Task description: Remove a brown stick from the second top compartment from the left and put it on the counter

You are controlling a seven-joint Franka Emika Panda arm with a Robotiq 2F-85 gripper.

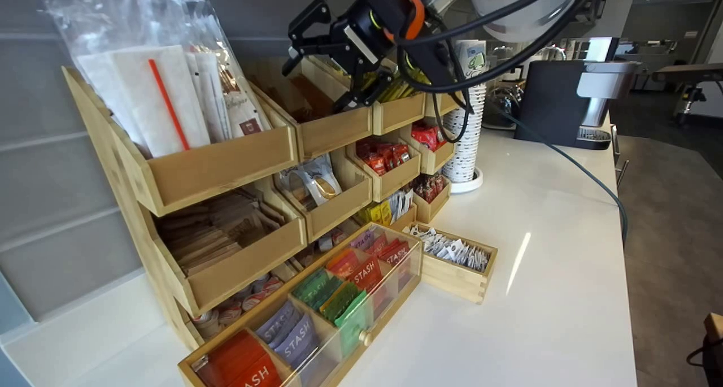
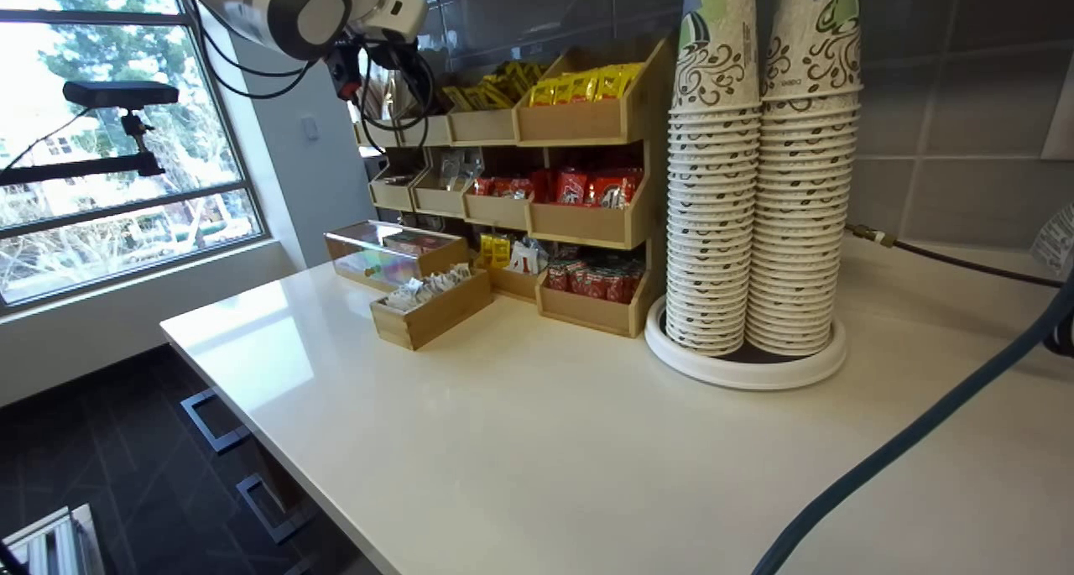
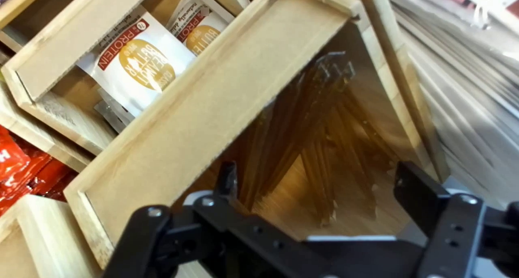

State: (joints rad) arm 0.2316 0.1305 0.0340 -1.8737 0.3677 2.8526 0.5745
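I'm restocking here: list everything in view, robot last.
Rack: one, pale wood, on counter
Counter: one, white, under rack
Brown sticks: several, brown, second top compartment
White packets: several, white, leftmost top bin
Yellow packets: many, yellow, rack top, bottom
Peanut butter packets: at least two, white, rack middle
Red packets: many, red, rack middle
Tea box: one, wooden, before rack
White sachets: many, white, smaller box
Cups: two stacks, white, beside rack
Machine: one, mostly black, on counter
Hose: one, teal, over counter
Window: one, grey-framed, beyond counter
Gripper: one, black, open, above brown sticks
Arm: one, white, above counter
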